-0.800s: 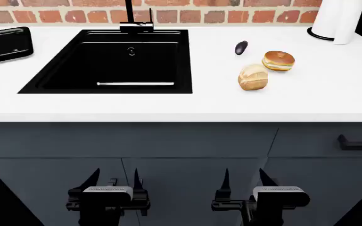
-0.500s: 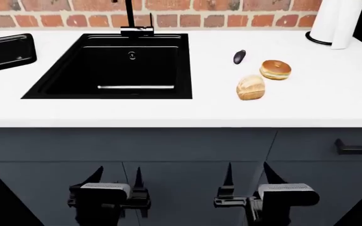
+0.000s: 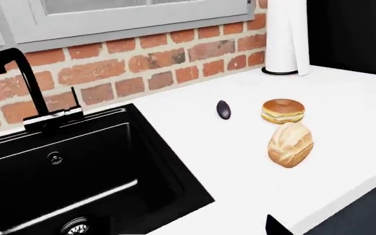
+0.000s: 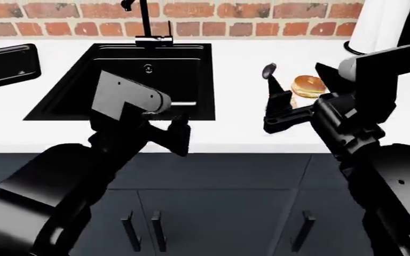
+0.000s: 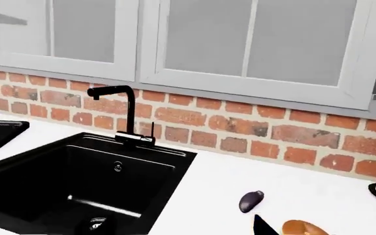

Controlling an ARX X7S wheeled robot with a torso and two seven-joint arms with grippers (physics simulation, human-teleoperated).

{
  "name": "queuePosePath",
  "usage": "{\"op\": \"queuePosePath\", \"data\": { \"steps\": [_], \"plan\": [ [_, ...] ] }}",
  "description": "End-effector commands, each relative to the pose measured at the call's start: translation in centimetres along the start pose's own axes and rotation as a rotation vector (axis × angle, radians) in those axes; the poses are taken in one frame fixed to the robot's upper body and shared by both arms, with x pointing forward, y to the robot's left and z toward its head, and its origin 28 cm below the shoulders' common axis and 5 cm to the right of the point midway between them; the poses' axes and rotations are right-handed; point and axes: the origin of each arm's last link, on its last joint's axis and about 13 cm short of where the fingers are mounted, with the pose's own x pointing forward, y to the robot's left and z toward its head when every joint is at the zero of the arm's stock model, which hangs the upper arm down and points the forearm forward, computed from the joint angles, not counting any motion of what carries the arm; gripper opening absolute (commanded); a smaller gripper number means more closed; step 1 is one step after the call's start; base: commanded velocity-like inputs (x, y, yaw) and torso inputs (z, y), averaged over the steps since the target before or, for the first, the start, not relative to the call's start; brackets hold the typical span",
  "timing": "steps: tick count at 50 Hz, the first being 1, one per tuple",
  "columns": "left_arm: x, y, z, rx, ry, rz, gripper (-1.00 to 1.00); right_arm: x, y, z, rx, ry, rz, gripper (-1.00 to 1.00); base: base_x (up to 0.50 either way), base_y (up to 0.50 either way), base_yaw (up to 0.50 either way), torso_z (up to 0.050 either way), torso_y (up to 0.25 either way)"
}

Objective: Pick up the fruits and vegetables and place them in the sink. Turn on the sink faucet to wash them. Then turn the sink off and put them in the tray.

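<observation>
The dark purple eggplant (image 4: 269,70) lies on the white counter (image 4: 234,128) right of the black sink (image 4: 70,96); it also shows in the left wrist view (image 3: 223,109) and the right wrist view (image 5: 250,200). The orange-red fruit is out of view. The black faucet (image 4: 146,24) stands behind the sink. The black tray (image 4: 6,64) sits at the far left. My left gripper (image 4: 180,130) hovers at the sink's front right corner, open and empty. My right gripper (image 4: 270,106) hovers over the counter just in front of the eggplant, open and empty.
A sliced bagel (image 4: 308,85) lies right of the eggplant, and a tan bread roll (image 3: 291,144) lies in front of it, mostly hidden by my right gripper in the head view. A white paper towel roll (image 4: 376,24) stands at the back right. A brick wall runs behind.
Both arms have risen from below the counter edge to counter height, over the sink's front right corner and beside the bread. The head view has shifted, showing less cabinet front.
</observation>
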Motion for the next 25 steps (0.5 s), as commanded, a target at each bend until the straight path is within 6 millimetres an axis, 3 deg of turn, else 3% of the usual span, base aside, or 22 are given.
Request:
{"op": "queuePosePath", "data": {
  "steps": [1, 7, 12, 25],
  "plan": [
    [5.1, 4.0, 9.8, 0.107, 0.032, -0.081, 1.00, 3.9, -5.0, 9.4, -0.023, -0.026, 0.085, 1.00, 0.46, -0.27, 0.00, 0.000, 0.000],
    [7.8, 4.7, 11.9, 0.134, 0.026, -0.111, 1.00, 6.0, -7.1, 11.2, -0.092, 0.001, 0.060, 1.00, 0.47, -0.27, 0.00, 0.000, 0.000],
    [9.3, 4.8, 12.2, 0.135, 0.038, -0.123, 1.00, 6.3, -7.3, 12.0, -0.115, 0.004, 0.070, 1.00, 0.47, -0.27, 0.00, 0.000, 0.000],
    [9.4, 3.9, 12.6, 0.159, 0.060, -0.150, 1.00, 6.1, -7.3, 13.1, -0.137, 0.015, 0.116, 1.00, 0.47, -0.27, 0.00, 0.000, 0.000]
  ]
}}
